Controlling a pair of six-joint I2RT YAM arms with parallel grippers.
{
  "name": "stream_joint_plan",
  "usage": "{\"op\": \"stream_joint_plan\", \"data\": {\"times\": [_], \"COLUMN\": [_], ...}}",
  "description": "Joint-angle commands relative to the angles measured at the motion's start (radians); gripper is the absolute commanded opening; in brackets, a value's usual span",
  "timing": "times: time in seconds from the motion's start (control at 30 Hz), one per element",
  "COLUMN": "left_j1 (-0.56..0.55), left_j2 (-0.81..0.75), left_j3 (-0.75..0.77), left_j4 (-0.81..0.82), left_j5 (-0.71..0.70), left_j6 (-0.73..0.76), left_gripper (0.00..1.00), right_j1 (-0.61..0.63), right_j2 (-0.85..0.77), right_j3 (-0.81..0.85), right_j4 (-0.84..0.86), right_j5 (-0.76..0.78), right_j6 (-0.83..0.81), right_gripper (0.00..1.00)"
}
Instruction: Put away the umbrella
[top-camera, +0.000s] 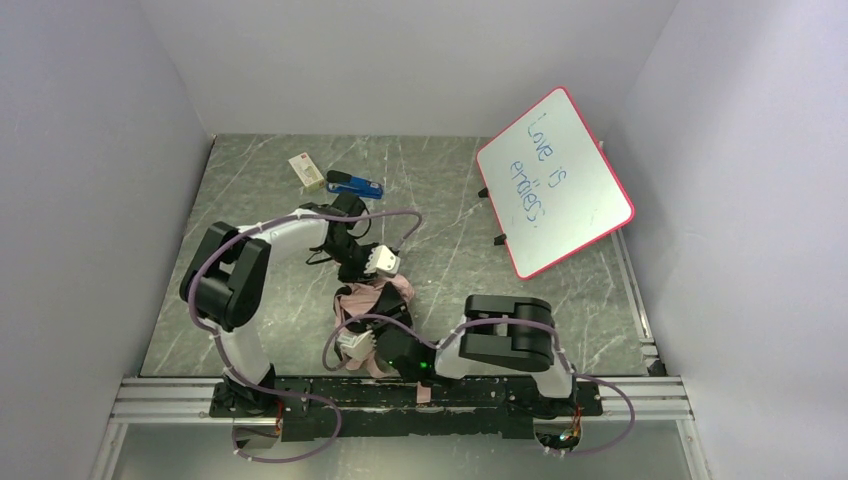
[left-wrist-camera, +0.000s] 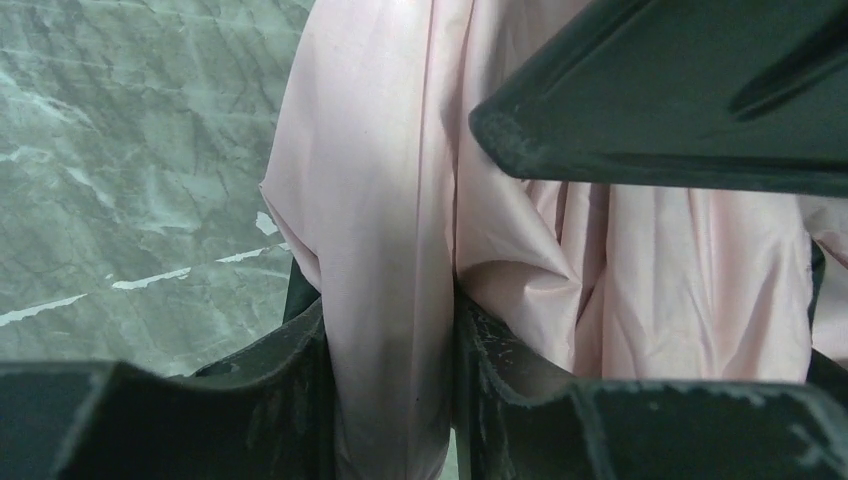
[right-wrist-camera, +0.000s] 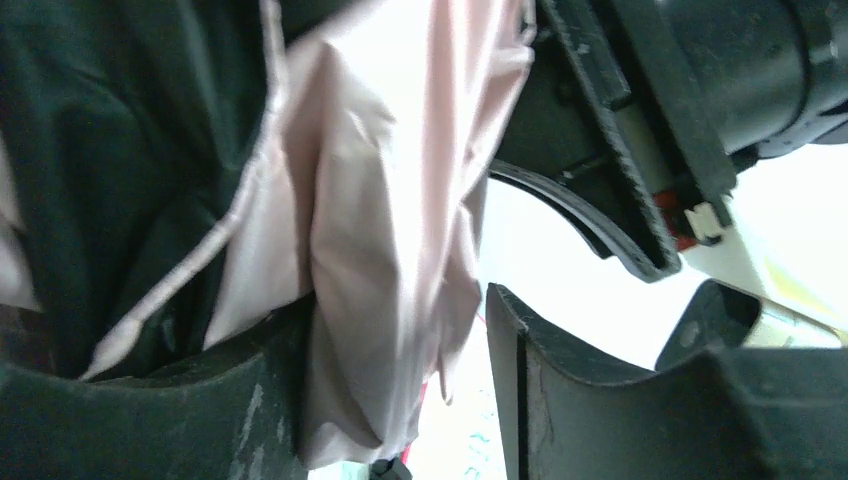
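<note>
Near the middle of the table's near edge, the umbrella is seen bunched, a pink fold pinched by the left gripper, the right gripper parted loosely around fabric; gathering is judged in hand, and a firmer right regrip is called for next.

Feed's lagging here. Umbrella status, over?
Umbrella bunched up, not stowed. Left jaws pinch its fabric. Right jaws open around fabric. Nothing in the way.

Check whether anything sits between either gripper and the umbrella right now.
Nothing visible does. The umbrella already has a pink fabric fold filling the left gripper, touching both sides. More fabric hangs inside the right gripper against one side, with open space beside it.
</note>
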Motion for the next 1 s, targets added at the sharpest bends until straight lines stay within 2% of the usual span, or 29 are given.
{"op": "stream_joint_plan", "data": {"times": [0.0,0.27,0.37,0.43,0.5,0.57,0.67,0.77,0.83,0.97], "left_j1": [-0.007,-0.007,-0.005,-0.005,-0.005,-0.005,-0.005,-0.005,-0.005,-0.014], "left_j2": [0.039,-0.021,-0.032,-0.041,-0.056,-0.072,-0.086,-0.088,-0.090,-0.113], "left_j3": [-0.085,-0.125,-0.126,-0.134,-0.146,-0.157,-0.161,-0.157,-0.159,-0.178], "left_j4": [0.000,0.089,0.121,0.151,0.190,0.221,0.256,0.279,0.297,0.343], "left_j5": [-0.136,-0.110,-0.111,-0.119,-0.119,-0.117,-0.113,-0.107,-0.107,-0.114], "left_j6": [-0.032,-0.109,-0.147,-0.162,-0.183,-0.198,-0.224,-0.245,-0.257,-0.275], "left_gripper": [0.33,0.33,0.31,0.28,0.19,0.16,0.12,0.05,0.05,0.05], "right_j1": [0.000,0.061,0.108,0.129,0.139,0.139,0.128,0.038,-0.064,-0.335], "right_j2": [-0.108,-0.354,-0.438,-0.509,-0.590,-0.678,-0.792,-0.884,-0.967,-1.083], "right_j3": [-0.017,-0.062,-0.089,-0.109,-0.135,-0.163,-0.207,-0.209,-0.220,-0.236], "right_j4": [-0.089,-0.421,-0.524,-0.555,-0.568,-0.585,-0.569,-0.640,-0.675,-0.710], "right_j5": [0.036,0.077,0.105,0.114,0.122,0.105,0.083,0.023,-0.081,-0.454], "right_j6": [0.098,0.476,0.687,0.822,0.953,1.078,1.170,1.294,1.377,1.477], "right_gripper": [0.58,0.68,0.68,0.68,0.68,0.68,0.68,0.67,0.67,0.67]}}
